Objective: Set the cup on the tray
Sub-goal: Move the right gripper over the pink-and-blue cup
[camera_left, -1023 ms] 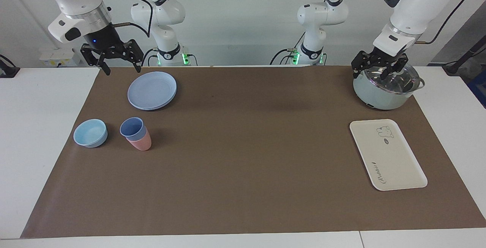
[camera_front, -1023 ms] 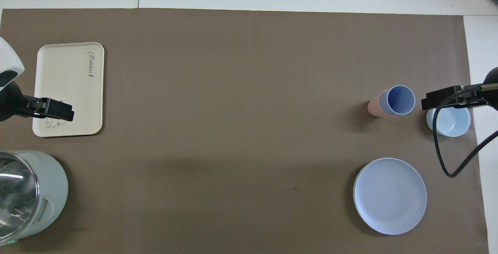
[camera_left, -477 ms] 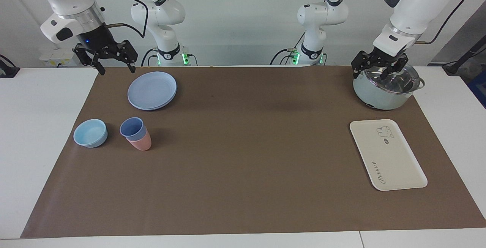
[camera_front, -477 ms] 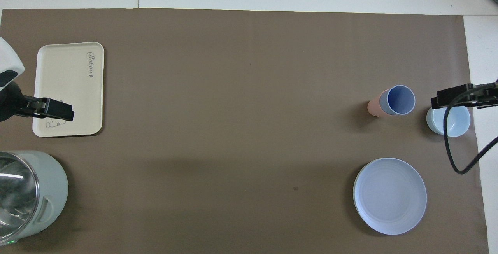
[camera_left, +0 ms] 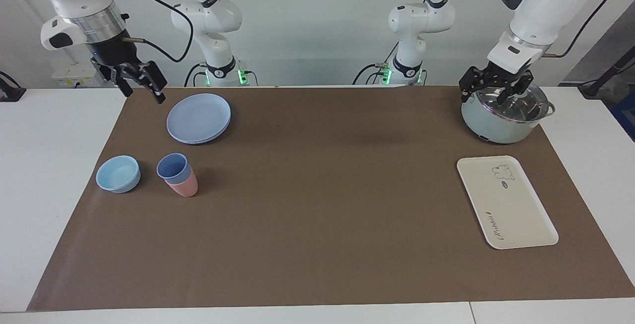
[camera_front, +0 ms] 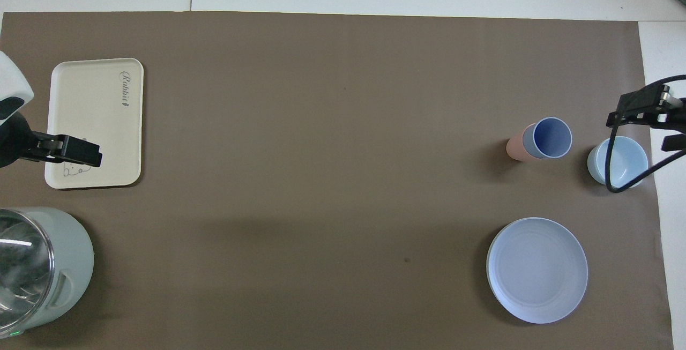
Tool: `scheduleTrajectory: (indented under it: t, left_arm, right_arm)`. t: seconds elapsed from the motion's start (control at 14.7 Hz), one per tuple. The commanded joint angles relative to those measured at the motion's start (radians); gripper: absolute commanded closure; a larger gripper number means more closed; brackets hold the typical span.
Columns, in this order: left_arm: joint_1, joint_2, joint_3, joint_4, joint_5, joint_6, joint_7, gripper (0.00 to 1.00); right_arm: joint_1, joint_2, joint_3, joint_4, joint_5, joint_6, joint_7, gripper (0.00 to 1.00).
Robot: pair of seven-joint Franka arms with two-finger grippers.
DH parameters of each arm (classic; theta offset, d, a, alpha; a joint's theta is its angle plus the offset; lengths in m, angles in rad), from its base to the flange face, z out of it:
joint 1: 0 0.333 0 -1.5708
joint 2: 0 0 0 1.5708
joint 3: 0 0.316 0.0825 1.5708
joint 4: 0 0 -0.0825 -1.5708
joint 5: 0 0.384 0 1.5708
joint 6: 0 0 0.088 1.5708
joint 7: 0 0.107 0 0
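Observation:
The periwinkle-blue cup (camera_left: 172, 166) (camera_front: 552, 138) stands nested in a pink cup (camera_left: 184, 187) (camera_front: 513, 148) on the brown mat, toward the right arm's end of the table. The cream tray (camera_left: 506, 205) (camera_front: 96, 119), with its bear drawing and script lettering, lies bare toward the left arm's end. My right gripper (camera_left: 143, 94) hangs open and holds nothing, in the air high over the mat's end by the light-blue bowl and well apart from the cup. My left gripper (camera_left: 488, 97) hangs open high up by the cream tray and waits.
A stack of round blue plates (camera_left: 198, 117) (camera_front: 537, 269) lies nearer to the robots than the cups. A squat light-blue bowl (camera_left: 118, 173) (camera_front: 617, 165) sits beside the cups. A pale-green pot with a glass lid (camera_left: 503, 115) (camera_front: 37, 269) stands nearer to the robots than the tray.
My right gripper has drifted toward its own end of the table, away from the plates, and has turned at the wrist, with its fingers now closer together. The left arm has not moved.

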Motion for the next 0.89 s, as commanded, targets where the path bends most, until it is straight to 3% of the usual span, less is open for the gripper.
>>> scheduleTrajectory:
  t: [0.0, 0.34, 0.61, 0.82]
  left_arm:
    - [0.003, -0.024, -0.001, -0.022, 0.016, -0.003, 0.012, 0.0]
    - [0.004, -0.022, -0.001, -0.023, 0.016, -0.003, 0.011, 0.0]
    - [0.004, -0.024, -0.001, -0.022, 0.016, -0.003, 0.012, 0.0]
    - [0.003, -0.024, -0.001, -0.022, 0.016, -0.013, 0.011, 0.0]
  right_arm:
    - [-0.057, 0.045, 0.006, 0.009, 0.065, 0.025, 0.154, 0.08]
    - [-0.175, 0.138, 0.005, 0.023, 0.167, 0.054, 0.281, 0.08]
    - [-0.239, 0.291, 0.005, 0.104, 0.27, 0.054, 0.294, 0.08]
    - [-0.276, 0.387, 0.005, 0.101, 0.337, 0.088, 0.295, 0.08]
